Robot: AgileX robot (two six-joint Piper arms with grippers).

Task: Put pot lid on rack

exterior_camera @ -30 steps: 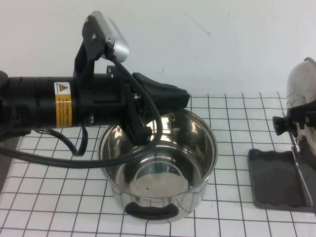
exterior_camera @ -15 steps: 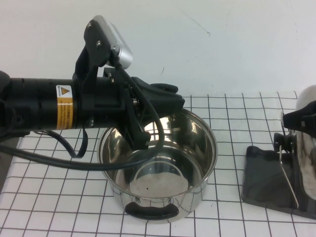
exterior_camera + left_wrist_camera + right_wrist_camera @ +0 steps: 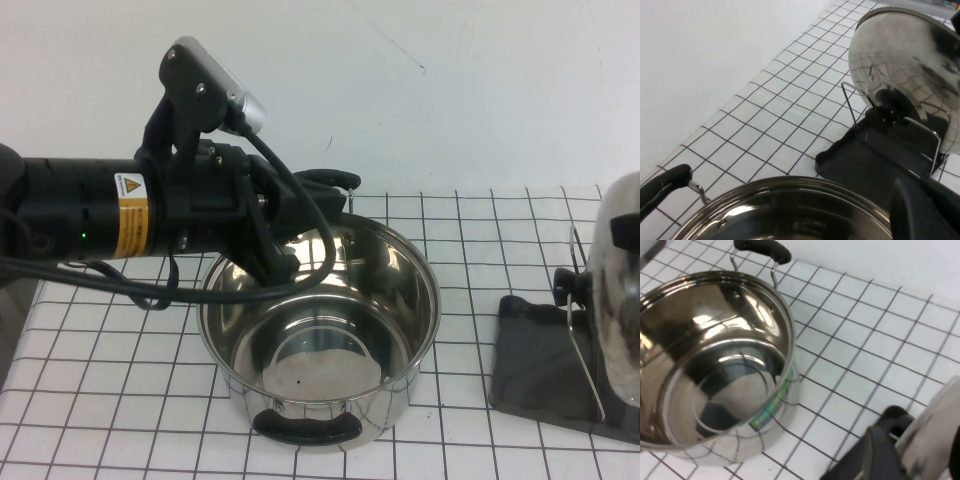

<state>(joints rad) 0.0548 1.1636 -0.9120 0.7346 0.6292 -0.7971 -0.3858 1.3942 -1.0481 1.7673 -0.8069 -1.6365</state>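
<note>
The shiny steel pot lid point(image 3: 625, 290) stands on edge at the table's right edge. Its black knob point(image 3: 565, 282) faces the pot. The lid leans on the thin wire frame point(image 3: 583, 345) of the dark grey rack point(image 3: 535, 370). The left wrist view also shows the lid point(image 3: 905, 55) and the rack point(image 3: 875, 160). My right gripper point(image 3: 915, 445) is almost out of the high view. It is open, with its fingers on either side of the lid's rim point(image 3: 932, 435). My left gripper point(image 3: 300, 205) hovers over the far rim of the pot, empty.
The deep steel pot point(image 3: 320, 340) with two black handles stands in the middle of the gridded mat, with bare mat between it and the rack. The white wall runs close behind. My left arm reaches in from the left above the pot.
The lid came down onto the rack and now stays there. My right gripper let go and slid right, almost out of the high view. My left arm shifted slightly left.
</note>
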